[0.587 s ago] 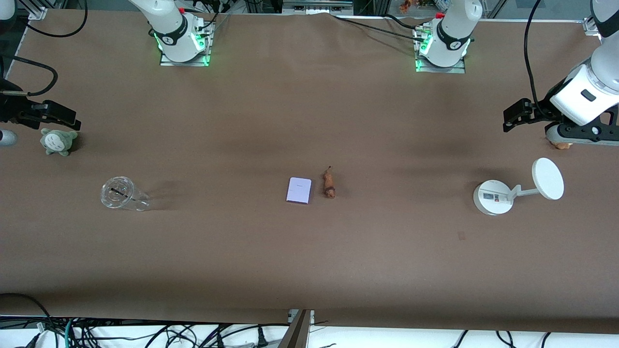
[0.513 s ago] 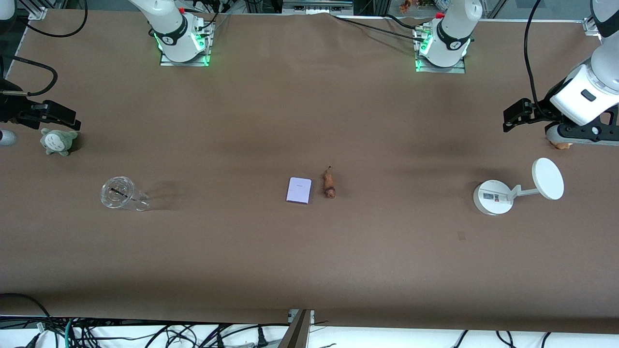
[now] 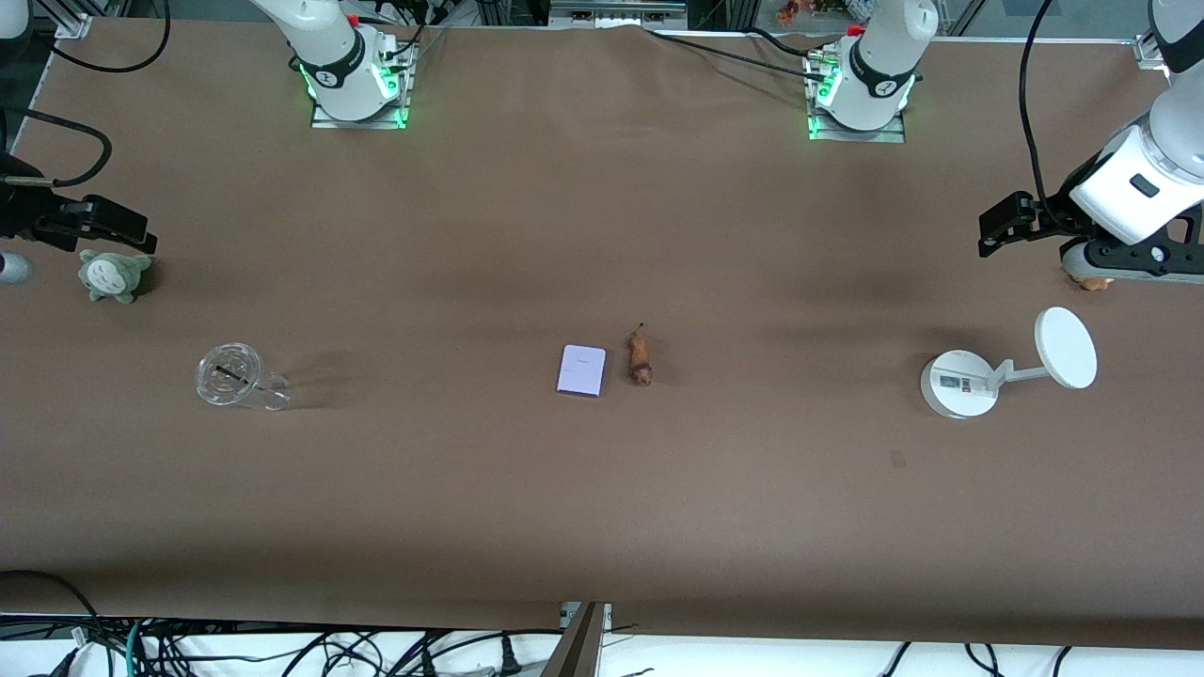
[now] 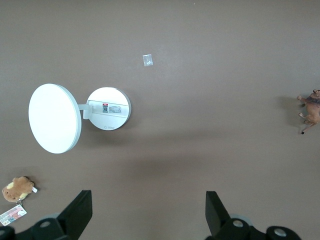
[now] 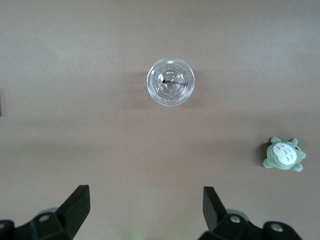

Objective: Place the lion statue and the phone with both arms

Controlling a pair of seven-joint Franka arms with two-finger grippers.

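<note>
The phone (image 3: 581, 370), a flat pale lavender rectangle, lies at the middle of the table. The lion statue (image 3: 641, 360), small and reddish-brown, lies right beside it toward the left arm's end; it also shows at the edge of the left wrist view (image 4: 311, 111). My left gripper (image 3: 999, 226) (image 4: 147, 200) waits open and empty, up over the left arm's end of the table. My right gripper (image 3: 127, 230) (image 5: 145, 197) waits open and empty, up over the right arm's end. Both are well away from the phone and the lion.
A white round-based stand with a disc (image 3: 959, 384) (image 4: 107, 107) and an orange-brown plush (image 3: 1091, 280) (image 4: 17, 187) are at the left arm's end. A clear cup (image 3: 230, 376) (image 5: 170, 82) and a grey-green plush (image 3: 113, 275) (image 5: 284, 155) are at the right arm's end.
</note>
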